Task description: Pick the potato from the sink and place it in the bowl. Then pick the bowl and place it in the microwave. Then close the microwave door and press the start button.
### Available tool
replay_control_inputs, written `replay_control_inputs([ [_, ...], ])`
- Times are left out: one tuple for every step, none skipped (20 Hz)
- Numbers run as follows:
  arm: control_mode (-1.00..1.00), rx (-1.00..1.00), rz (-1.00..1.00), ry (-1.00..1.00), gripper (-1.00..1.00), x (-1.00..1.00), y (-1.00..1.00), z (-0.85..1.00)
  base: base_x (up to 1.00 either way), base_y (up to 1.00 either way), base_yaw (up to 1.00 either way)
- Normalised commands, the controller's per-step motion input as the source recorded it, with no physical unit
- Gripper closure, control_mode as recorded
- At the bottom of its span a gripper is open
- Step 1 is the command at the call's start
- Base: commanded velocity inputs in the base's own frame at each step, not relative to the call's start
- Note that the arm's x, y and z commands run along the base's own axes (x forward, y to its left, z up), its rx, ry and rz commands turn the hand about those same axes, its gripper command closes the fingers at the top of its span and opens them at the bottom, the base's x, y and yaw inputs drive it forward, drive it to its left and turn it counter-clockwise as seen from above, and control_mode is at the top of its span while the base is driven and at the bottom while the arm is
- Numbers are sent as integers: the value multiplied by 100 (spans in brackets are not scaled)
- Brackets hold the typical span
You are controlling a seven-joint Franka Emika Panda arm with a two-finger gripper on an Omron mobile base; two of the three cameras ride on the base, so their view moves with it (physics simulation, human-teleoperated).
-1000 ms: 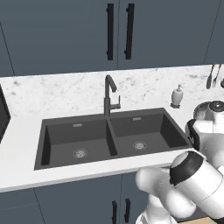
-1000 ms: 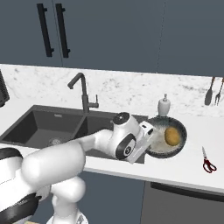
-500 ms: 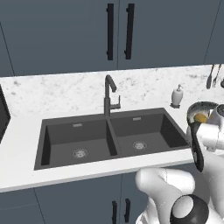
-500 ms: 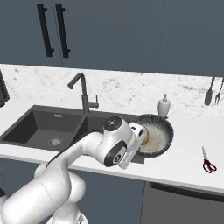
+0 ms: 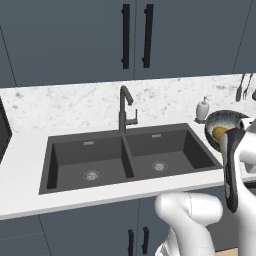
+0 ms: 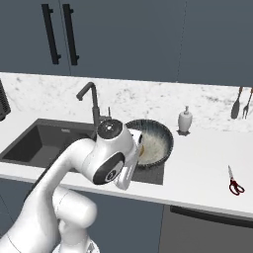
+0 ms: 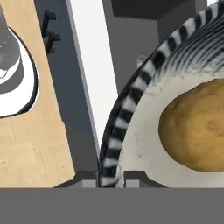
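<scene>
My gripper [image 7: 109, 177] is shut on the pale-streaked rim of the dark blue-grey bowl [image 7: 131, 100], which it holds in the air. The golden potato [image 7: 197, 127] lies inside the bowl. In the right base view the bowl [image 6: 157, 141] hangs over the right end of the dark double sink [image 6: 44, 143], with my white hand covering its left side. The left base view shows the bowl [image 5: 227, 120] and potato [image 5: 219, 132] at the far right, past the sink [image 5: 100, 160]. A dark edge [image 5: 3, 131] pokes in at far left; I cannot tell whether it is the microwave.
A dark faucet [image 5: 124, 107] rises behind the sink's divider. A soap dispenser [image 6: 185, 120] stands on the counter behind the bowl. Red-handled scissors [image 6: 234, 184] lie at the counter's right front, and utensils [image 6: 241, 103] hang on the wall. Below the bowl the hand view shows the counter's front edge [image 7: 89, 83].
The arm has carried the bowl with the potato leftwards from the counter towards the sink's right end. The bowl has come further into the left base view.
</scene>
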Motion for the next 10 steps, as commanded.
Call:
replay_control_inputs([
  [-100,1,11,0,100,-47,85,72,0,0,0],
  [-100,0,12,0,100,-48,80,80,0,0,0],
  [-100,0,14,0,100,-47,77,83,0,0,0],
  [-100,0,12,0,100,-46,76,81,0,0,0],
  [-100,0,10,0,100,-49,74,82,0,0,0],
  [-100,0,9,0,100,-49,79,81,0,0,0],
  [-100,0,7,7,100,-39,84,76,0,0,0],
  [-100,0,3,10,100,-46,89,79,0,0,0],
  [-100,0,3,13,100,-36,96,79,0,0,0],
  [-100,-1,3,13,100,-24,100,61,0,0,0],
])
